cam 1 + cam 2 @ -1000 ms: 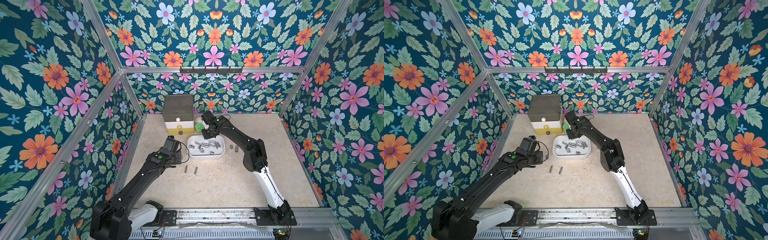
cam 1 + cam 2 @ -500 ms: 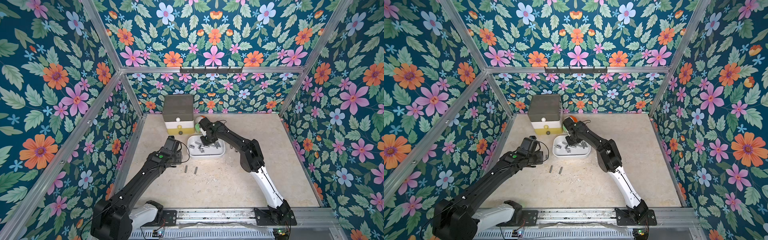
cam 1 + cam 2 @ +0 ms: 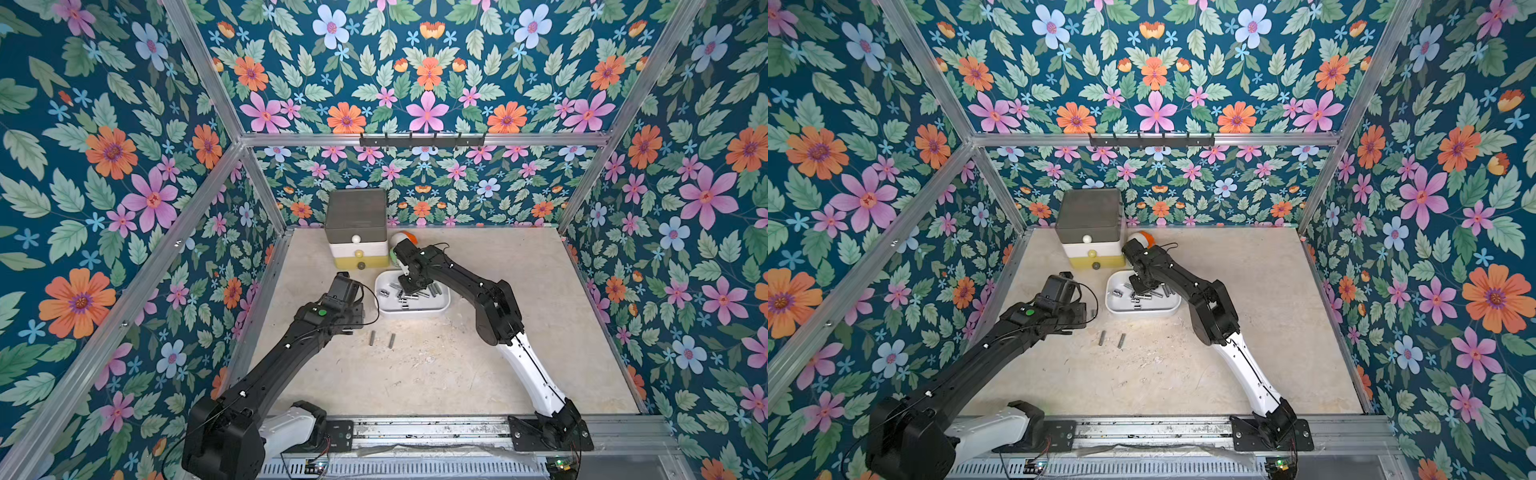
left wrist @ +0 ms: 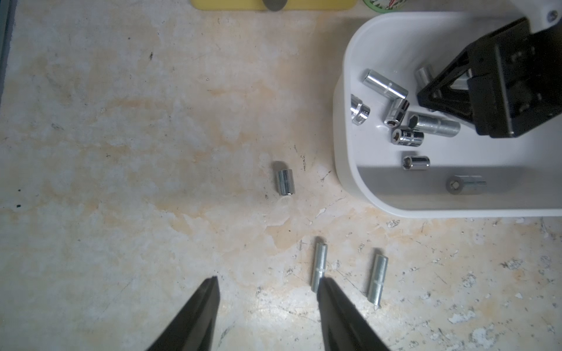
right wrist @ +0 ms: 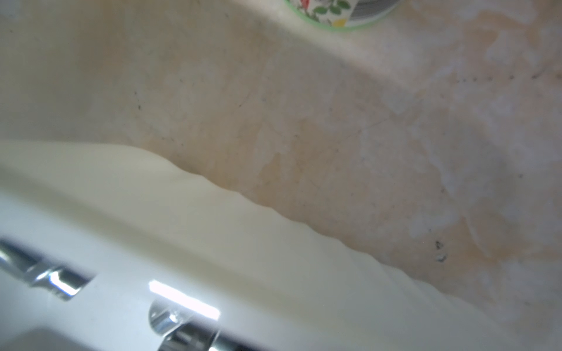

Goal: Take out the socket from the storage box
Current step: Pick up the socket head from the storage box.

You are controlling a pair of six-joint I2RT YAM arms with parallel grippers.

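The white storage box [image 3: 411, 309] [image 3: 1142, 311] [image 4: 343, 152] sits in front of the drawer tower and holds several chrome sockets [image 4: 384, 85]. My right gripper [image 3: 409, 286] [image 3: 1139, 286] [image 4: 470, 82] reaches down into the box, its fingers close together around a chrome socket [image 5: 182, 328]. The right wrist view is blurred, and the box wall [image 5: 243, 258] fills much of it. My left gripper [image 4: 269, 279] hangs open and empty over the table, left of the box. One fingertip [image 4: 322, 282] overlaps the end of a long socket [image 4: 318, 267].
Two long sockets [image 3: 372, 338] [image 3: 391, 340] lie on the table in front of the box, and a short one [image 4: 286, 181] lies nearer its left end. The grey, white and yellow drawer tower [image 3: 358, 232] stands at the back beside a green-rimmed round object [image 3: 402, 239].
My right gripper has come from just above the storage box down into it, and its jaws have narrowed. The left arm has not moved.
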